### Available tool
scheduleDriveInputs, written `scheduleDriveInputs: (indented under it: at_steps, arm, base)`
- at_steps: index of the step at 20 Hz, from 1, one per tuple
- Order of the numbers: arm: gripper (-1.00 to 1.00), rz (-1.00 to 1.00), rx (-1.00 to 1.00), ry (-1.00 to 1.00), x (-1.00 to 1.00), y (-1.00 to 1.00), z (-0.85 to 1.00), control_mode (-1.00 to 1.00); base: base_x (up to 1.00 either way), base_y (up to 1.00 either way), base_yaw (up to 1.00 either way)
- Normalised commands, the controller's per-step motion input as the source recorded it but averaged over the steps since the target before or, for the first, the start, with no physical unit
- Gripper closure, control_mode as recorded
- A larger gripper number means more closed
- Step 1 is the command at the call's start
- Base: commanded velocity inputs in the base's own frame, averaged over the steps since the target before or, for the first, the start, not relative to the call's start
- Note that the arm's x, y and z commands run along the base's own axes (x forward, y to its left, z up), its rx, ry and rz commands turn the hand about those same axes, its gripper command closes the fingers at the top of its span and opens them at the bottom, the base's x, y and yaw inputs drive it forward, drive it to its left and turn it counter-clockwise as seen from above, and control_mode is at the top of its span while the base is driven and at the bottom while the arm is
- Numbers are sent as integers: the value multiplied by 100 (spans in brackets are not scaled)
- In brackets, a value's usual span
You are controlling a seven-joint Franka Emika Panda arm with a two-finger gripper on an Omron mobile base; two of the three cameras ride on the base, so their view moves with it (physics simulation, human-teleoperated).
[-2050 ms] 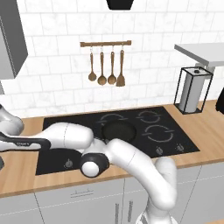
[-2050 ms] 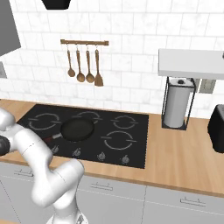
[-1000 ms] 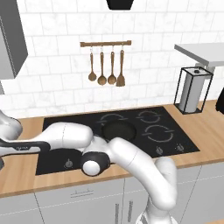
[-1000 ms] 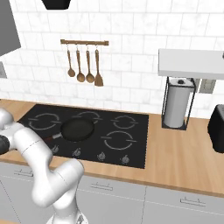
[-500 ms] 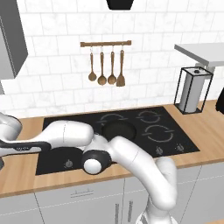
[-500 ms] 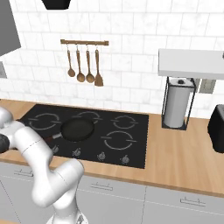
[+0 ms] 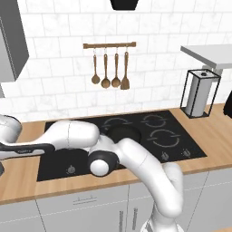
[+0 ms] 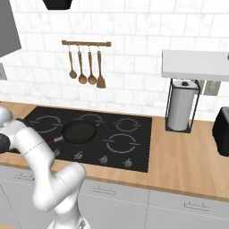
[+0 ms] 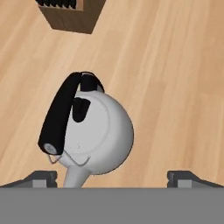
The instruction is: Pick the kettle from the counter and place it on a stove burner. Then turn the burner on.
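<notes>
The pale silvery-white kettle (image 9: 98, 138) stands on the light brown wooden counter (image 9: 175, 78), its black handle arching over the dark top knob and its spout pointing toward the bottom of the hand view. My gripper (image 9: 113, 178) is open just above the kettle, with one fingertip (image 9: 40, 177) to the left of the spout and the other well to the right, touching nothing. The black stove (image 8: 134, 154) lies right of the arm, and its widest ring burner (image 8: 123, 144) is bare. My arm (image 7: 68, 135) reaches left off the cooktop.
A black frying pan (image 8: 79, 132) sits on the cooktop's middle front ring. A dark wooden block (image 9: 70, 15) stands on the counter beyond the kettle. A paper towel holder (image 8: 181, 105) and a dark appliance (image 8: 222, 125) stand right of the stove, with utensils (image 8: 85, 67) on the wall.
The far end of the arm dipped slightly at the left edge two seconds to one second ago. Since then the arm has moved slightly.
</notes>
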Motion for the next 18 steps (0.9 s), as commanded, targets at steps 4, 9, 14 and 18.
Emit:
scheduleDriveInputs:
  at_steps: [4, 9, 14, 18]
  arm:
    - [-100, 4, 6, -1, 17, 31, -4, -100]
    - [-100, 4, 1, 4, 35, 33, -5, -100]
    - [-100, 0, -3, 15, 15, 20, -3, -100]
    - [-100, 0, -4, 0, -13, 15, 26, -100]
  base:
    - [0, 0, 0]
    - [0, 0, 0]
    - [0, 0, 0]
    - [0, 0, 0]
